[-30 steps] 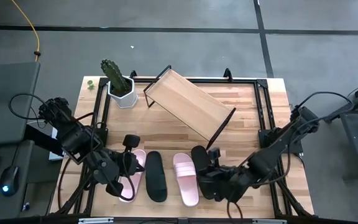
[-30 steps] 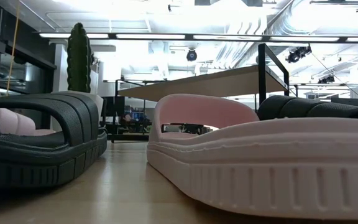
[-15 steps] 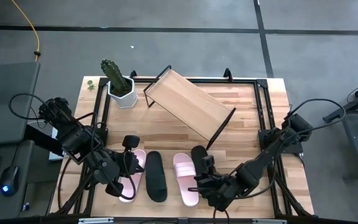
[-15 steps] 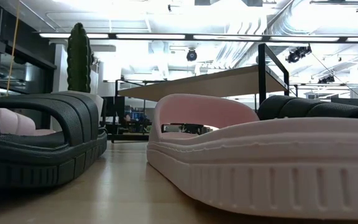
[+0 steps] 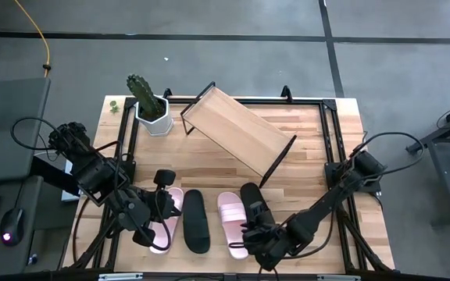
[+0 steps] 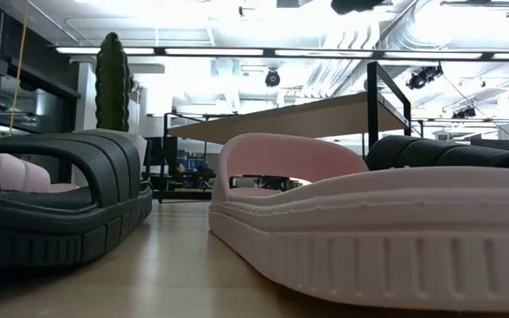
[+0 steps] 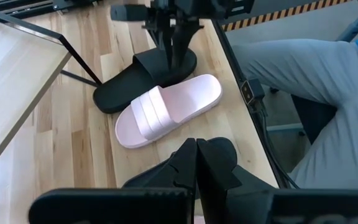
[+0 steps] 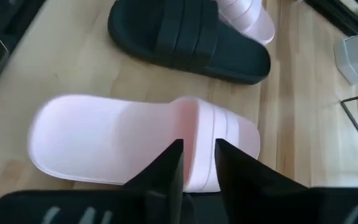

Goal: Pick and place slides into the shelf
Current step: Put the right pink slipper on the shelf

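- high view: the right gripper (image 5: 250,238) has slid further toward the near edge and leftward since a second ago; it now hangs over the heel end of the right-hand pale pink slip-on sandal (image 5: 233,224), where before it sat beside the black sandal (image 5: 254,204) next to it.
- right wrist view: its two dark fingers (image 8: 169,168) stand a little apart, straddling the edge of that pink sandal's wide strap (image 8: 213,140); nothing is clamped yet.
- the left gripper (image 5: 151,229) has not moved; it hovers over the left-hand pale pink sandal (image 5: 165,221), fingers pressed together and empty.
- all four slides sit in a row near the front edge of the wooden tabletop (image 5: 311,148); the second plain black sandal (image 5: 195,221) lies between the two pink ones.
- the slanted light-wood shelf on its black wire frame (image 5: 237,129) stands bare and at an angle, just behind the row, its near corner almost touching the right-hand black sandal.
- a green cactus in a white pot (image 5: 151,105) stands by the shelf's left end.
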You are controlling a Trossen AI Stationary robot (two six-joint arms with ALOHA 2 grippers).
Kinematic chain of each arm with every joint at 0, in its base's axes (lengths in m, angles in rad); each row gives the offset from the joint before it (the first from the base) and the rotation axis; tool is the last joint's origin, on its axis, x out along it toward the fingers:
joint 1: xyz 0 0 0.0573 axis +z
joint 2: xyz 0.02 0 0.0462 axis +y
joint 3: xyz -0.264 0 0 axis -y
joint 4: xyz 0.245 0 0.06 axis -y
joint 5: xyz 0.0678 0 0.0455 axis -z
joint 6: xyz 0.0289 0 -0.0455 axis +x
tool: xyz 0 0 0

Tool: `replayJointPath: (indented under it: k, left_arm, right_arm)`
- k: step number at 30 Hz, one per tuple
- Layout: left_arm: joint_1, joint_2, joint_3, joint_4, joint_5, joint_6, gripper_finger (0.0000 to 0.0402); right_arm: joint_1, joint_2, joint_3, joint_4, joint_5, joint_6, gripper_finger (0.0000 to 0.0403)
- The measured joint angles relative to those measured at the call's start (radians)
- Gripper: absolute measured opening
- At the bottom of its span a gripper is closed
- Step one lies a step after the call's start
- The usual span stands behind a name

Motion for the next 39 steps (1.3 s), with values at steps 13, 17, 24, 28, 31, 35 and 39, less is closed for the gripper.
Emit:
replayJointPath:
  k: [13,17,24,28,31,35,39]
  left_arm:
    - [0.0,0.0,0.0,0.0,0.0,0.0,0.0001]
    - [0.0,0.0,0.0,0.0,0.0,0.0,0.0001]
    - [0.0,0.0,0.0,0.0,0.0,0.0,0.0001]
    - [0.0,-0.001,0.0,0.0,-0.001,0.0,0.0001]
    - [0.0,-0.001,0.0,0.0,-0.001,0.0,0.0001]
    - [0.0,-0.001,0.0,0.001,-0.001,0.0,0.0001]
    - [0.0,-0.001,0.0,0.001,-0.001,0.0,0.0001]
  right_arm:
    - [-0.009,0.067,0.0,-0.005,0.04,0.06,0.0153]
    - [-0.014,0.081,0.0,-0.006,0.039,0.062,0.0191]
    - [-0.034,0.086,-0.008,0.025,-0.001,0.045,0.0242]
    - [-0.042,0.086,-0.01,0.058,-0.011,0.044,0.0245]
    - [-0.051,0.086,-0.01,0.054,-0.01,0.043,0.0246]
    - [-0.066,0.099,-0.01,0.058,-0.005,0.019,0.0246]
    - [-0.081,0.132,-0.01,0.059,0.013,-0.009,0.0246]
